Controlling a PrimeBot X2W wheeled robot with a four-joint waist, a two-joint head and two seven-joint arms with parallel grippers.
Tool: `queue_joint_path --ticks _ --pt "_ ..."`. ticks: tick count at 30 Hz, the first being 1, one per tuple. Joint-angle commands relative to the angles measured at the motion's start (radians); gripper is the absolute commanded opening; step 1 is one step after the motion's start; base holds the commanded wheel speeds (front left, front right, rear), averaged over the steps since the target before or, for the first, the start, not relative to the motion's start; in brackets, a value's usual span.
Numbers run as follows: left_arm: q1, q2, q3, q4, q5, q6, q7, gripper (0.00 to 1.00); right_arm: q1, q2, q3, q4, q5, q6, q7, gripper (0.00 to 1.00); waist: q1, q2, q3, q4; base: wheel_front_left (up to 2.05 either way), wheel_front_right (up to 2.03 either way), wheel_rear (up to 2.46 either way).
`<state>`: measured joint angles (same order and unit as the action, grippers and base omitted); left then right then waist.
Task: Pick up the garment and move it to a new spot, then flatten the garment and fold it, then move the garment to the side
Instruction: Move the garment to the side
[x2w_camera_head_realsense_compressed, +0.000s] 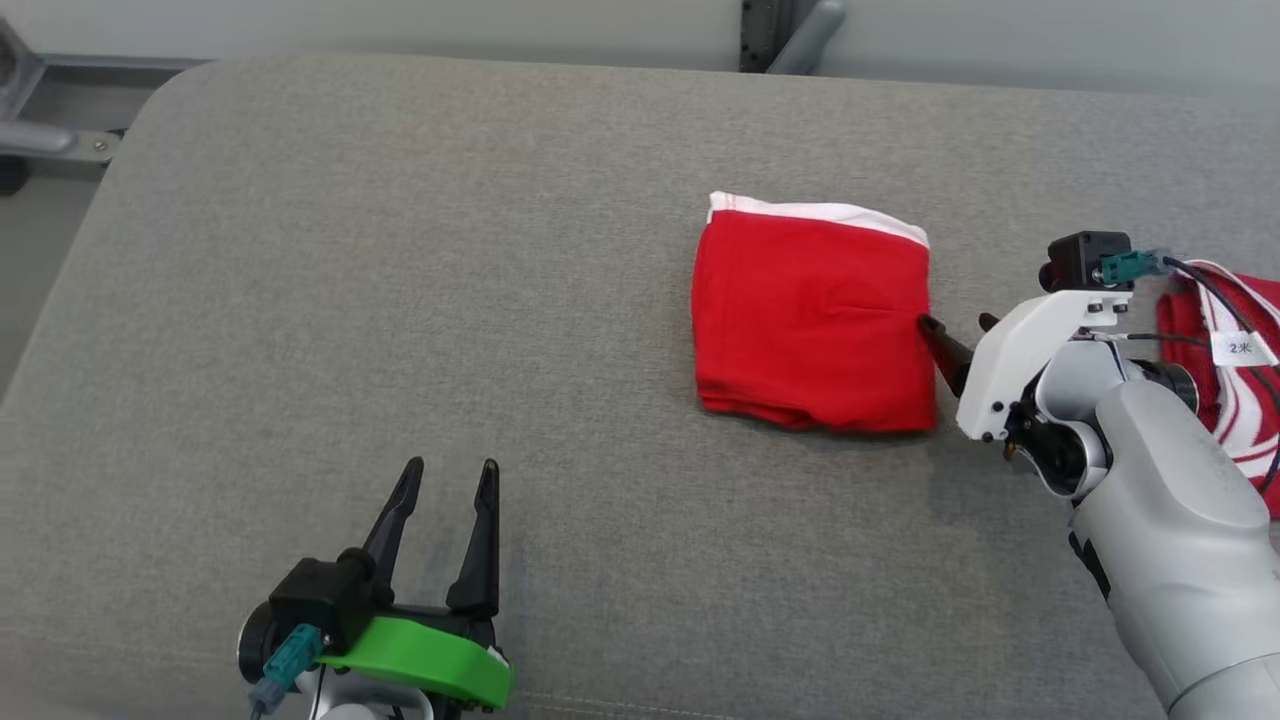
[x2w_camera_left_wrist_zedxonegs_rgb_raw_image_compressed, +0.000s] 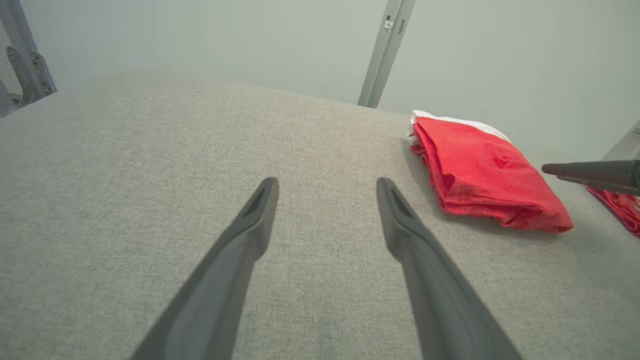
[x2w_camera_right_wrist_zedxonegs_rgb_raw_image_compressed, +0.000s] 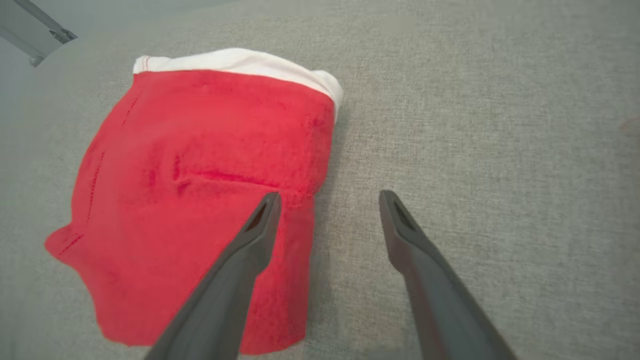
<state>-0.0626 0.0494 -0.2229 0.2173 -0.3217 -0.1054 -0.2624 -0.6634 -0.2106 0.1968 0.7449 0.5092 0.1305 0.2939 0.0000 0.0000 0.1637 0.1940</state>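
The garment (x2w_camera_head_realsense_compressed: 812, 318) is red with a white band along its far edge, folded into a square on the grey surface right of centre; it also lies in the left wrist view (x2w_camera_left_wrist_zedxonegs_rgb_raw_image_compressed: 487, 172) and the right wrist view (x2w_camera_right_wrist_zedxonegs_rgb_raw_image_compressed: 200, 190). My right gripper (x2w_camera_head_realsense_compressed: 958, 326) is open at the garment's right edge, one finger over the cloth and the other over bare surface (x2w_camera_right_wrist_zedxonegs_rgb_raw_image_compressed: 327, 197). Far from the garment at the lower left, my left gripper (x2w_camera_head_realsense_compressed: 452, 468) stands open and empty above the fabric (x2w_camera_left_wrist_zedxonegs_rgb_raw_image_compressed: 327, 186).
A grey padded table (x2w_camera_head_realsense_compressed: 400, 300) carries everything, with rounded far corners. Another red and white cloth (x2w_camera_head_realsense_compressed: 1235, 360) lies at the right edge behind my right arm. Metal frame posts (x2w_camera_head_realsense_compressed: 790, 35) stand beyond the far edge.
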Motion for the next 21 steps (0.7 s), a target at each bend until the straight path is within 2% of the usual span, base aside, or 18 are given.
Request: queue_joint_path --ticks 1,6,11,12,13,16,21 --pt "-0.02 0.003 -0.003 0.002 -0.007 0.006 -0.003 1.0 -0.012 -0.007 0.008 0.011 0.018 0.0 0.005 1.0 0.0 0.0 0.064 0.089 0.0 0.0 0.0" --pt "-0.017 0.002 -0.011 0.005 -0.023 0.02 -0.003 1.0 -0.029 -0.012 0.032 0.083 0.081 0.0 0.004 1.0 0.0 0.0 0.072 0.113 0.0 0.0 0.0" --pt "-0.011 0.002 -0.011 0.01 -0.025 0.025 -0.003 1.0 -0.029 0.008 0.071 0.122 0.147 0.0 0.016 1.0 0.0 0.0 0.08 0.101 0.0 0.0 0.0" --pt "-0.013 0.002 -0.01 0.011 -0.025 0.026 -0.003 1.0 -0.031 0.007 0.072 0.126 0.164 0.0 0.003 0.47 0.0 0.0 0.081 0.094 0.0 0.0 0.0" --pt "-0.017 0.003 -0.008 0.012 -0.024 0.025 -0.003 1.0 -0.037 0.004 0.073 0.131 0.174 0.0 -0.008 0.0 0.0 0.0 0.082 0.085 0.0 0.0 0.0" --pt "-0.025 0.003 0.002 0.012 -0.013 0.024 -0.003 1.0 -0.061 -0.009 0.106 0.106 0.208 0.0 -0.025 0.0 0.0 0.0 0.081 0.047 0.0 0.0 0.0" --pt "-0.024 0.003 0.026 0.012 0.005 0.016 -0.003 1.0 -0.081 -0.115 0.179 0.031 0.252 -0.001 0.024 0.0 0.0 0.0 0.07 -0.028 0.0 0.0 0.0"
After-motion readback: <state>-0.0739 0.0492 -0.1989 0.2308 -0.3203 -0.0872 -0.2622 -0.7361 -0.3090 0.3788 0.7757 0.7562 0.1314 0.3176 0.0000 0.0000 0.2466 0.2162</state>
